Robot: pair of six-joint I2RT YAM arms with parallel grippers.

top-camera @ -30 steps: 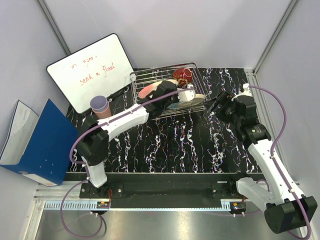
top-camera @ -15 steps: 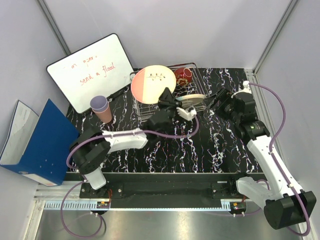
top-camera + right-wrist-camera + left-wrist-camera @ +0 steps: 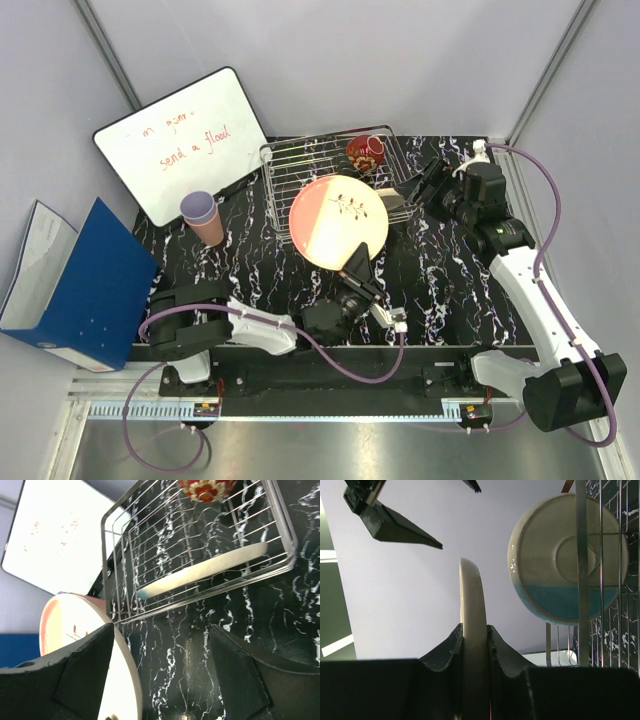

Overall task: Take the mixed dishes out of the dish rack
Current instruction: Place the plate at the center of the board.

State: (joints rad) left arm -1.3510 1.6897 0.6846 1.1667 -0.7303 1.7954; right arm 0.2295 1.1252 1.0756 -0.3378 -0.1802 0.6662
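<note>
My left gripper [image 3: 356, 268] is shut on the rim of the pink/cream plate [image 3: 338, 220], holding it up roughly flat over the table in front of the dish rack [image 3: 300, 148]. In the left wrist view both fingers clamp the plate's edge [image 3: 472, 595]. The light-blue/cream plate [image 3: 567, 560] still leans in the rack [image 3: 200, 594], next to the red patterned bowl [image 3: 365, 150]. My right gripper [image 3: 420, 186] hangs open at the rack's right end, with nothing between its fingers [image 3: 162, 630]. A cup [image 3: 203, 215], lavender on top and salmon-pink below, stands on the table left of the rack.
A whiteboard [image 3: 185, 140] with red writing leans at the back left. A blue binder [image 3: 85, 285] lies off the table's left edge. Grey walls close in the back and both sides of the black marbled table [image 3: 450, 290].
My left gripper has pulled the pink/cream plate out of the rack, raised it and drawn it toward the near side. My right gripper has moved up and left toward the rack's right end.
</note>
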